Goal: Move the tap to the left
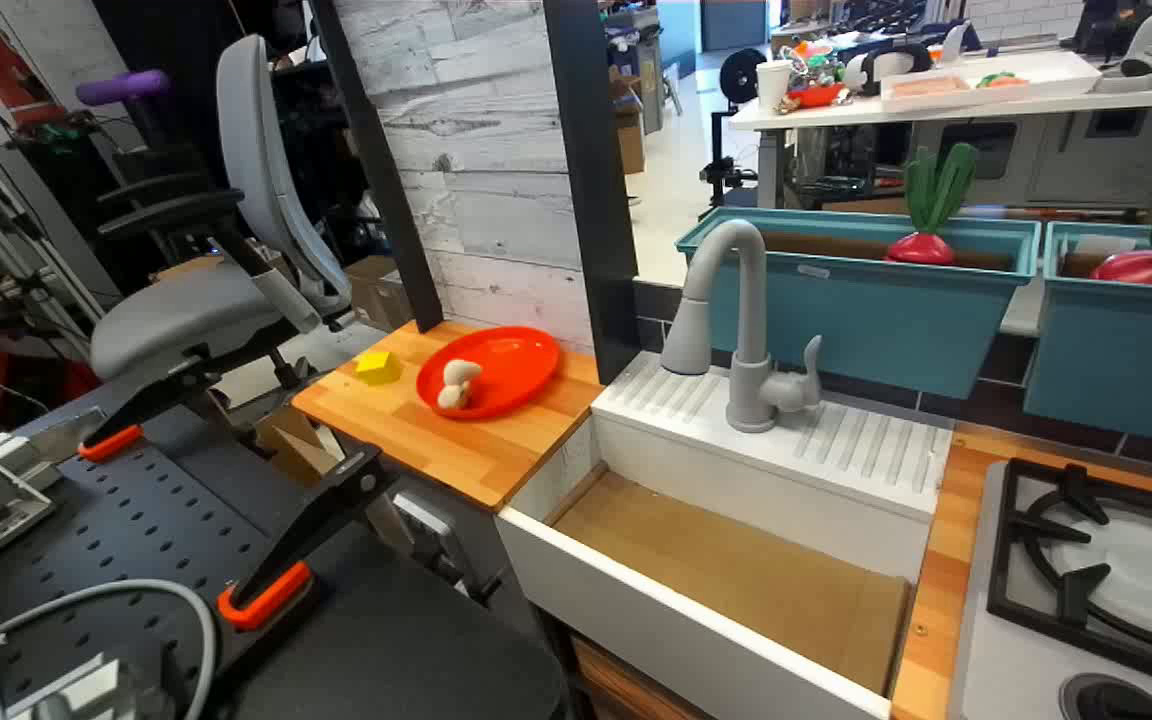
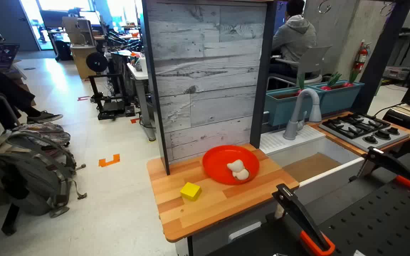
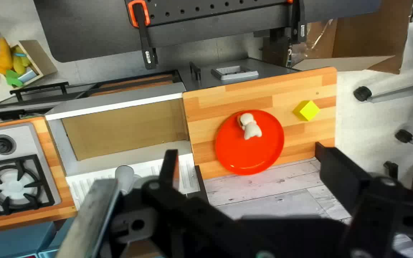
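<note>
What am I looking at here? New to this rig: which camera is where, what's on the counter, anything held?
It's a robot arm; only its end shows, in the wrist view, as two black fingers. That camera rides on the wrist and looks down. The two other pictures come from cameras outside the robot. All three show a kitchen set-up. On the wooden counter lie a red plate with a small white toy on it and, apart from the plate, a yellow block. Next to the counter is a white sink with a grey tap standing along its back edge; a stove sits on the sink's other side. The fingers stand wide apart and hold nothing: the plate seen between them lies on the counter below.
</note>
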